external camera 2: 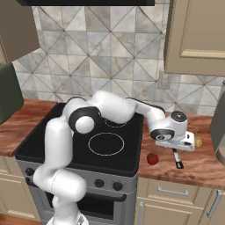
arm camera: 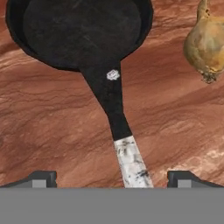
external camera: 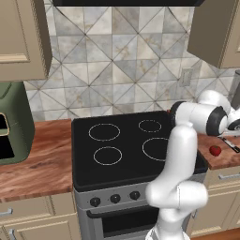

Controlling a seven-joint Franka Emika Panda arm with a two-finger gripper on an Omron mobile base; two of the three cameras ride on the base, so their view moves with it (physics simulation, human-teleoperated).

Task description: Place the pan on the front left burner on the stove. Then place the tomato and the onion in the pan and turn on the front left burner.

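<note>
The stove point(external camera: 136, 145) is seen at the left, its front left burner point(external camera: 108, 155) bare. To its right the wooden worktop point(external camera 2: 197, 167) carries the rest: the tomato point(external camera 2: 152, 158) just past the stove's edge, then the pan, then the onion point(arm camera: 205, 43) beside the pan's bowl.

The pincer point(arm camera: 111, 178) is held over the worktop right of the stove, its jaws spread wide with nothing between them. In the hand view the pan point(arm camera: 78, 30) is seen straight ahead, lying flat. Its handle point(arm camera: 109, 100) runs from the bowl back toward the pincer, and the silvery tip point(arm camera: 131, 164) reaches into the gap between the two fingertips point(arm camera: 41, 178), slightly right of centre. The handle's long axis is thus set roughly across the line joining the jaws, tilted a little.

The coming move is judged to be a grasp on the handle: the pincer would need only a descent along its own line of sight, perhaps with a slight roll to square the jaws to the handle. The pan is not yet lifted, and the burner lies well to the left.
</note>
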